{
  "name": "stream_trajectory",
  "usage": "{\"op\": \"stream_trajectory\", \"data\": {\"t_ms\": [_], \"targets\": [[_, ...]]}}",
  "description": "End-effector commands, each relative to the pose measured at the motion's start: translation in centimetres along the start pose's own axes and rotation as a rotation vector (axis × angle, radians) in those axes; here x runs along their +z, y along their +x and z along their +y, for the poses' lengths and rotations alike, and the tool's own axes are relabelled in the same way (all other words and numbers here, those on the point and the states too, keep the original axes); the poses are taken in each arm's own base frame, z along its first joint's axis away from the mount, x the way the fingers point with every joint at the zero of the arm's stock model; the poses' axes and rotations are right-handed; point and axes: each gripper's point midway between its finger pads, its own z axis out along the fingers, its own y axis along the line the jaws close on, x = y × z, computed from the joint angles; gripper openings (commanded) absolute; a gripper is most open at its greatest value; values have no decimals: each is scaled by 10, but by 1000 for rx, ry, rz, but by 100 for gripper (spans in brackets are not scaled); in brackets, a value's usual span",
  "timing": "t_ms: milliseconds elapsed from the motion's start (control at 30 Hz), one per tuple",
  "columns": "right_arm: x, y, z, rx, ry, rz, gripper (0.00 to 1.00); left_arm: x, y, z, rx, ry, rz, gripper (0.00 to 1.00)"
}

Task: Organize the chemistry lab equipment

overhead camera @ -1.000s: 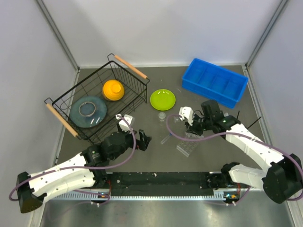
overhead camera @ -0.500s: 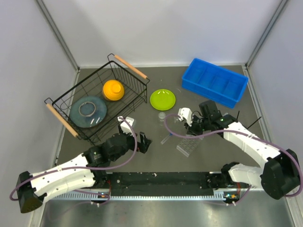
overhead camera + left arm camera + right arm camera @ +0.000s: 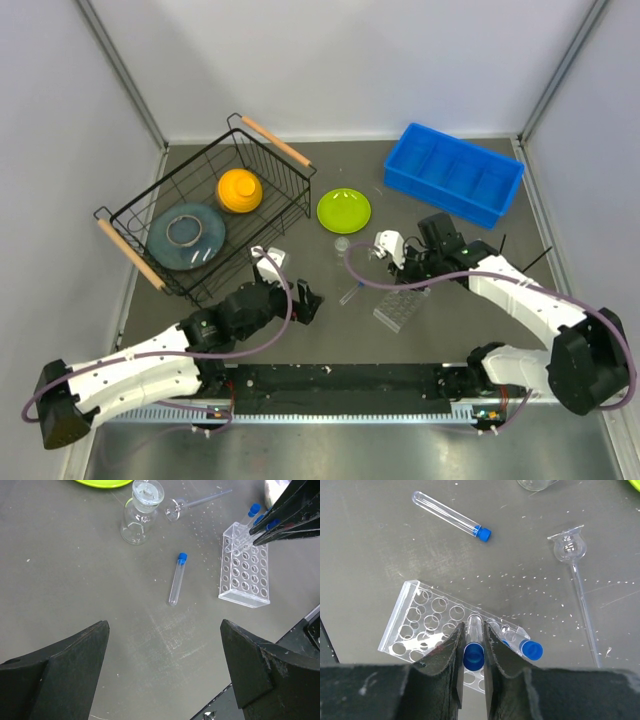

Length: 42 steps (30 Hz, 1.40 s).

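While the right arm does the racking, the left arm is moving in to pick up the loose tube. It lies low, stretched from its near-left base toward mid-table. The left pincer (image 3: pixel 306 303) is wide apart, holds nothing, and moves over bare table (image 3: pixel 75 590).

Just ahead of it the loose tube (image 3: pixel 175 579) lies flat on the table, blue cap pointing away, clear of both fingers. Beyond that a clear stoppered glass bottle stands upright just beside the lime plate (image 3: pixel 343 209). A thin-stemmed glass funnel (image 3: pixel 200 501) lies next to the bottle (touching or not, can't tell).

Right of the loose tube sits the grid rack (image 3: pixel 245 577), with most holes empty and tubes only at its far end.

The right arm is folded at the elbow, forearm reaching left from its near-right base, wrist tipped down over the rack. The right pincer (image 3: pixel 473 630) is clamped on the held tube (image 3: pixel 473 656) at its blue cap. That tube is tilted, with its lower end at or in a rack hole; depth is unclear. A second tube (image 3: pixel 524 647) leans in the hole beside it.

Step in hand, my read: seating a tube in the rack. The next move calls for straightening it, pressing it down, then letting go without dragging the light rack. Meanwhile the loose tube is the obvious pick, likely for the left pincer.
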Motion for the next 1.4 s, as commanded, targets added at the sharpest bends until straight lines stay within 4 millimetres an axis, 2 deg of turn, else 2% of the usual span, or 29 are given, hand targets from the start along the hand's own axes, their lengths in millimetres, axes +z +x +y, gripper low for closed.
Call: {"op": "stream_trajectory", "data": {"t_ms": [0, 133, 267, 400, 567, 600, 633, 700, 767, 800, 833, 867, 900, 933, 967, 1000, 1033, 1067, 1133, 1200, 1233, 1267, 1300, 1333, 1367], "targets": [[9, 4, 6, -11, -46, 15, 18, 8, -6, -4, -15, 2, -25, 98], [11, 4, 6, 3, -59, 25, 19, 12, -5, -7, -5, 5, -9, 98], [8, 1, 9, -3, -65, 12, 30, 17, -3, -12, 7, 25, 13, 98], [-2, -11, 12, -21, -71, -28, 37, 24, 0, -21, 39, 64, 31, 98], [-25, -30, 26, -53, -124, -110, 41, 34, 3, -34, 99, 107, 78, 97], [-32, -35, 28, -64, -126, -135, 41, 39, 10, -34, 114, 102, 112, 97], [-38, -40, 26, -70, -126, -157, 41, 42, 6, -38, 123, 111, 114, 98], [-52, -46, 25, -48, -131, -215, 41, 51, 17, -40, 144, 108, 176, 97], [-62, -53, 24, -33, -133, -274, 41, 59, 13, -47, 155, 112, 195, 97], [-69, -50, 15, -9, -100, -287, 41, 63, 32, -40, 177, 81, 284, 96], [-73, -50, 14, -6, -81, -298, 41, 68, 26, -46, 178, 80, 296, 96], [-76, -49, 11, 1, -67, -305, 42, 72, 28, -47, 184, 70, 321, 94], [-80, -46, 7, 15, -46, -310, 42, 77, 46, -39, 202, 35, 399, 91], [-83, -46, 5, 17, -30, -319, 42, 84, 40, -45, 205, 35, 403, 89], [-85, -46, 3, 22, -21, -326, 42, 88, 43, -44, 210, 21, 425, 87], [-86, -46, 1, 27, -12, -330, 43, 93, 56, -39, 221, -4, 479, 84], [-88, -45, -2, 36, 2, -332, 43, 97, 53, -41, 226, -18, 491, 82], [-89, -45, -2, 34, 9, -334, 43, 102, 63, -36, 237, -45, 532, 81], [-89, -44, -4, 38, 16, -333, 44, 107, 64, -34, 252, -73, 562, 76], [-89, -44, -5, 36, 19, -333, 44, 113, 75, -28, 274, -99, 608, 72], [-90, -45, -4, 34, 19, -335, 44, 116, 72, -31, 282, -98, 613, 66], [-89, -44, -4, 36, 19, -334, 44, 118, 83, -27, 293, -108, 655, 63], [-89, -44, -5, 37, 21, -334, 44, 121, 81, -31, 294, -102, 660, 59], [-89, -44, -5, 36, 21, -334, 44, 122, 84, -30, 303, -102, 676, 52], [-89, -43, -5, 37, 20, -333, 44, 122, 92, -27, 308, -112, 710, 49]]}}
